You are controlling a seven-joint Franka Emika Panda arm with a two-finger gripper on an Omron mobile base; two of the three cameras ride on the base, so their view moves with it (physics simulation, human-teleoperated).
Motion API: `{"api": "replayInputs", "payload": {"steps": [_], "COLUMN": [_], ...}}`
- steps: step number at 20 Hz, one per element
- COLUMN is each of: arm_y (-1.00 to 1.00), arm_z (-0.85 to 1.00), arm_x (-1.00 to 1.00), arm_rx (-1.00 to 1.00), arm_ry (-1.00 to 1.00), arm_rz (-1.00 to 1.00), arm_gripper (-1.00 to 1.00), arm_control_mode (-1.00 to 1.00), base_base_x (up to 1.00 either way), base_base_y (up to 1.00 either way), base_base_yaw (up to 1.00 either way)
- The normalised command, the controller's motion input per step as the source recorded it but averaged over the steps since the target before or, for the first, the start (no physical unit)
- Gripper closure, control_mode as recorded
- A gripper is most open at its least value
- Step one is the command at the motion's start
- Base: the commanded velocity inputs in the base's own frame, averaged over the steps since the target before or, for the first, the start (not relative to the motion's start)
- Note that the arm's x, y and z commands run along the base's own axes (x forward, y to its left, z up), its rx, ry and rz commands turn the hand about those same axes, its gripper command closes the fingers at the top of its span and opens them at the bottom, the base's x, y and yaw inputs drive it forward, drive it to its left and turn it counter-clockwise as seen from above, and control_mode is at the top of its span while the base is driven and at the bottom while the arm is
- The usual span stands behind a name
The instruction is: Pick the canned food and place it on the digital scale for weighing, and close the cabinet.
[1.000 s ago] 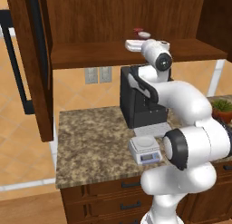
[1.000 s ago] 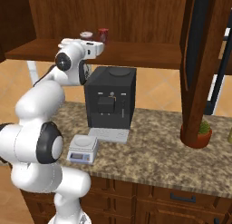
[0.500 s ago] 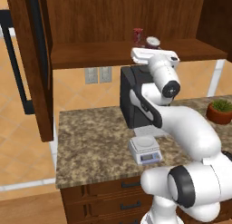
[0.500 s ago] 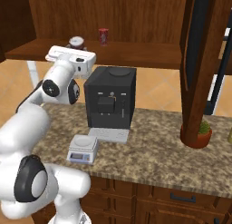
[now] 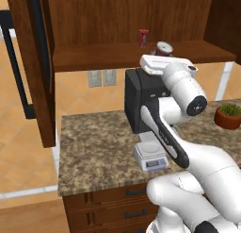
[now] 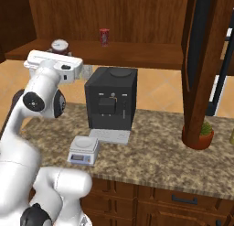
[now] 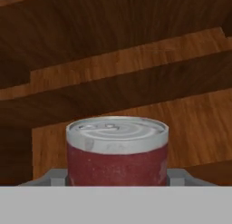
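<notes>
Our two-finger gripper (image 7: 117, 178) carrying the squat dark-maroon tin can (image 7: 117, 150) away from its place on the wooden cabinet shelf (image 5: 94, 57), fingertips cut off, white square scale (image 5: 149, 156) at counter's front edge.

Pretty flat, even rendered lighting is seen in both base views, no glare anywhere. The dark-brown wooden wall cabinet (image 5: 127, 20) interior is dimmer toward 12 o'clock. Soft shadow is cast under the big black coffee machine (image 6: 111, 104). Everything is slightly soft and low-res; hand view edges are blurred too, wood grain smeared.
</notes>
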Motion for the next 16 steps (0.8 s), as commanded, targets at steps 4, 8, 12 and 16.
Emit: {"api": "replayInputs", "payload": {"steps": [4,8,12,16], "arm_y": [-0.54,-0.27,-0.29,-0.35], "arm_z": [-0.06,-0.30,-0.45,-0.47], "arm_x": [-0.52,-0.08,0.00,0.00], "arm_rx": [0.00,-0.03,-0.13,-0.13], "arm_ry": [0.01,0.14,0.01,-0.03], "arm_rz": [0.36,0.40,0.35,0.39], "arm_gripper": [1.00,1.00,1.00,1.00], "arm_control_mode": [-1.00,-1.00,-1.00,-1.00], "base_base_x": [0.00,0.00,0.00,0.00], "base_base_y": [0.00,0.00,0.00,0.00], "base_base_yaw": [0.00,0.00,0.00,0.00]}}
